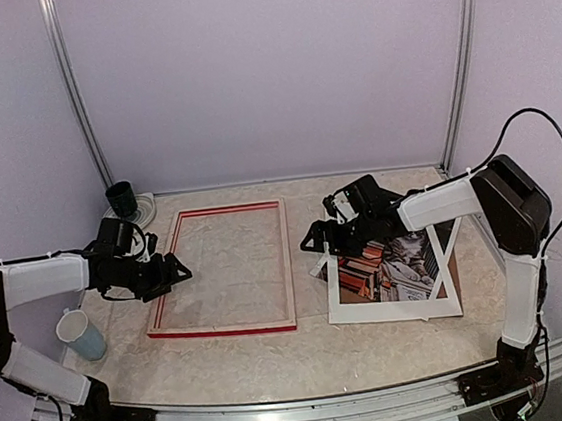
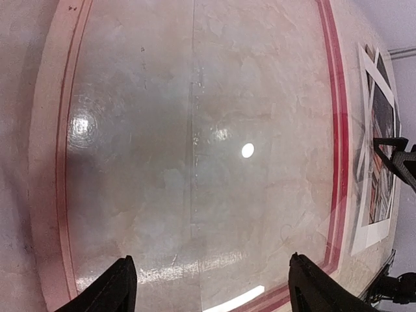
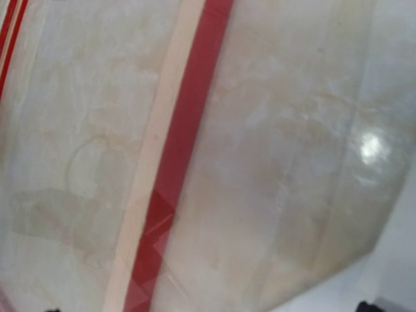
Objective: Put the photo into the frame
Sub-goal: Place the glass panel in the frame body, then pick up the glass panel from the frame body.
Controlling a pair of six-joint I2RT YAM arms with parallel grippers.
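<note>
Lying flat on the counter (image 1: 277,362), the frame (image 1: 223,328) sits between the two arms, while the photo (image 1: 398,269) rests outside it, just to its right, partly overlapped by the white mat board (image 1: 392,309). At the frame's left rail, the left end effector (image 1: 175,275) has its fingers spread wide with nothing between them. Over the gap between frame and mat board, the right end effector (image 1: 316,241) is likewise wide and empty.

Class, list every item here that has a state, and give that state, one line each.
frame: lying flat, no photo inside
photo: lying outside the frame
left pincer: open, holding nothing
right pincer: open
pale cup: upright
dark cup: upright
</note>
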